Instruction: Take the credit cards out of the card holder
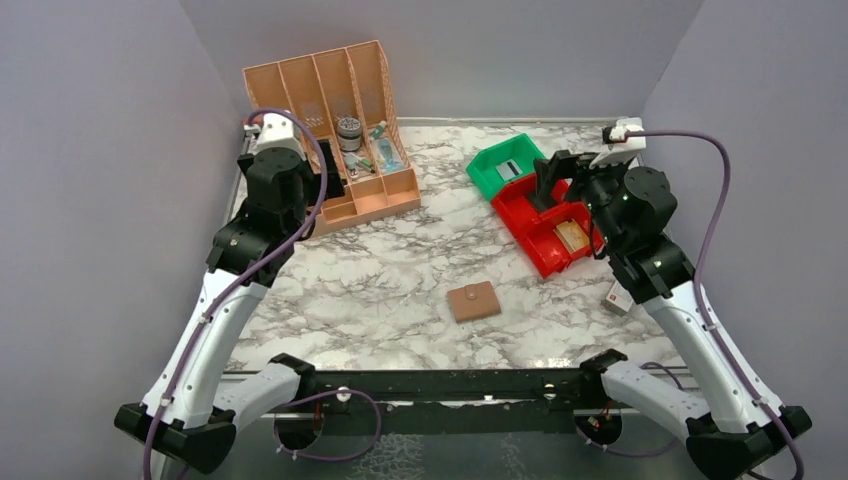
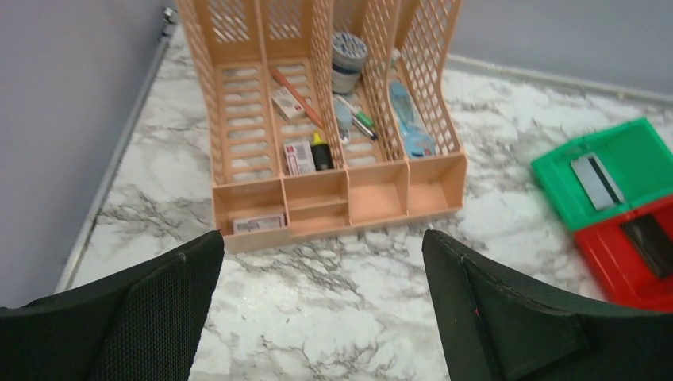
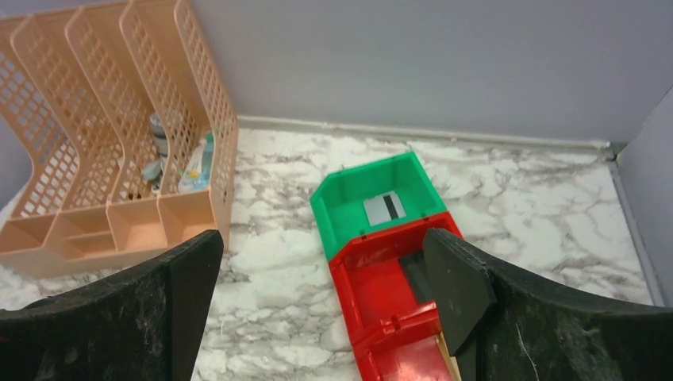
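Observation:
The brown card holder lies folded shut on the marble table, near the front middle, apart from both grippers. A dark flat card lies in the far compartment of the red bin; it also shows in the left wrist view. A light grey card with a black stripe lies in the green bin. My left gripper is open and empty, raised in front of the peach organizer. My right gripper is open and empty, raised over the red bin's far end.
A peach lattice desk organizer with pens, a tin and small boxes stands at the back left. A tan item lies in the red bin's near compartment. A small white box with a red mark sits by the right arm.

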